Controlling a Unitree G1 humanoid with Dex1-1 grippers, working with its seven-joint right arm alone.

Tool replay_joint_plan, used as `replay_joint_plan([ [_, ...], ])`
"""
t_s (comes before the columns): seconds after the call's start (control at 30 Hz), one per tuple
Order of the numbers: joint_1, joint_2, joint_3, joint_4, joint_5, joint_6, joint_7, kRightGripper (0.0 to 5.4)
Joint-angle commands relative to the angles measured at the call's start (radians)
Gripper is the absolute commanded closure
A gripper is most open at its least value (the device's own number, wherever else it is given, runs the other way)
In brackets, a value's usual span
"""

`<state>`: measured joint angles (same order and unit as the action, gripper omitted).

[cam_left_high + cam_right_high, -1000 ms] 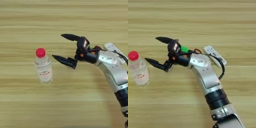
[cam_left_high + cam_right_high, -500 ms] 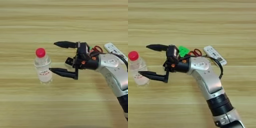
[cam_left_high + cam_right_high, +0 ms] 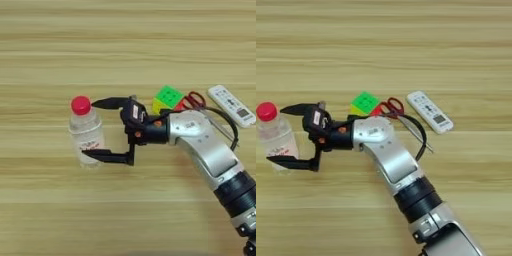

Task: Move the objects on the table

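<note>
Your right claw (image 3: pixel 97 129) is spread wide at the bottle (image 3: pixel 86 131), released, not clamped; one black finger (image 3: pixel 111 103) sits at the shoulder just below the red cap (image 3: pixel 81 105), the other finger (image 3: pixel 107 156) lies low across the front of the bottle near its base; whether either tip actually touches the plastic you can't tell from these views, probably just brushing. The bottle stands upright on the table (image 3: pixel 125 45), left of centre. Nothing stands between claw and bottle. The clutter is behind the arm (image 3: pixel 200 145): cube (image 3: pixel 167 98), green on top with a yellow side, just behind the wrist; scissors (image 3: pixel 391 107) beside it, touching or nearly so; remote (image 3: pixel 429 111) further right, lying at an angle, apart from the scissors. Count: one bottle, one cube, one pair of scissors, one remote. The forearm covers part of the cube's lower edge in the left eye view; the scissor blades run under a black cable (image 3: pixel 418 135) looping off the arm, so the blade tips are hard to make out. The bottle is near the left edge in the right eye view, fully inside in the left.
</note>
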<state>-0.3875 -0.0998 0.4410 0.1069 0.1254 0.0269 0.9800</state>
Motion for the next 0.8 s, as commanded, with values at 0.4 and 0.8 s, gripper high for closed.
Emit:
replay_joint_plan([
  [0.4,-0.132,0.118,0.004,0.175,-0.101,-0.104,-0.131,0.04],
  [0.8,-0.138,0.136,-0.005,0.220,-0.130,-0.133,-0.161,1.68],
])
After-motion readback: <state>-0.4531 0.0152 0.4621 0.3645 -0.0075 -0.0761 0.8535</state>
